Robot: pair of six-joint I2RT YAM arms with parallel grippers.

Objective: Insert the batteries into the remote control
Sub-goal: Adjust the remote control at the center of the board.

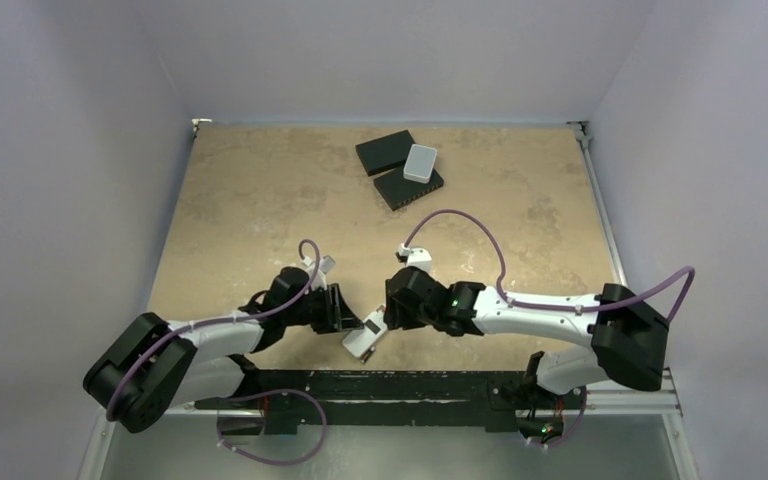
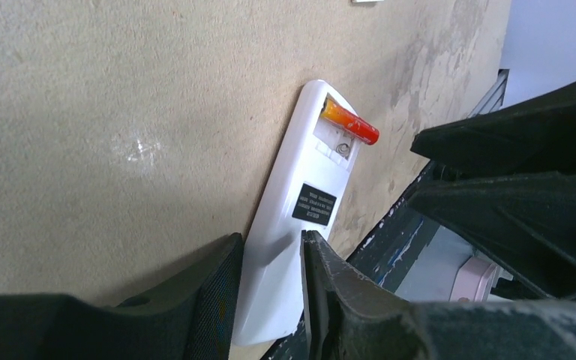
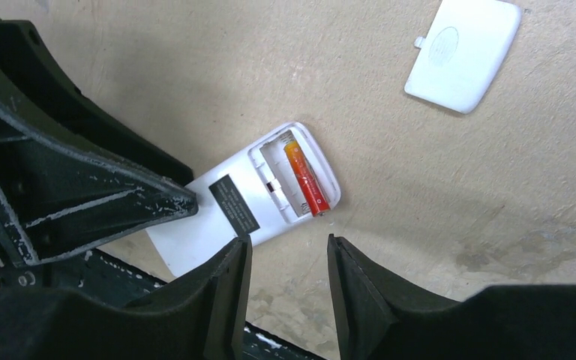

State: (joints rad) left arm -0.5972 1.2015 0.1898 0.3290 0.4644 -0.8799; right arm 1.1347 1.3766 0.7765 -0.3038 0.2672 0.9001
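Note:
The remote control lies back-up near the table's front edge, its battery recess open. In the left wrist view the remote runs between my left gripper's fingers, which press on its lower end. The red-orange battery sits in the recess with one end poking past the edge; it also shows in the right wrist view. The other slot looks bare. The dark battery lies on the table beside the remote's lower end. My right gripper is open and empty, just beside the remote's battery end.
A white battery cover lies loose on the table beyond the remote. Two black flat boxes with a pale grey rounded box on them stand at the back. The black rail runs along the front edge.

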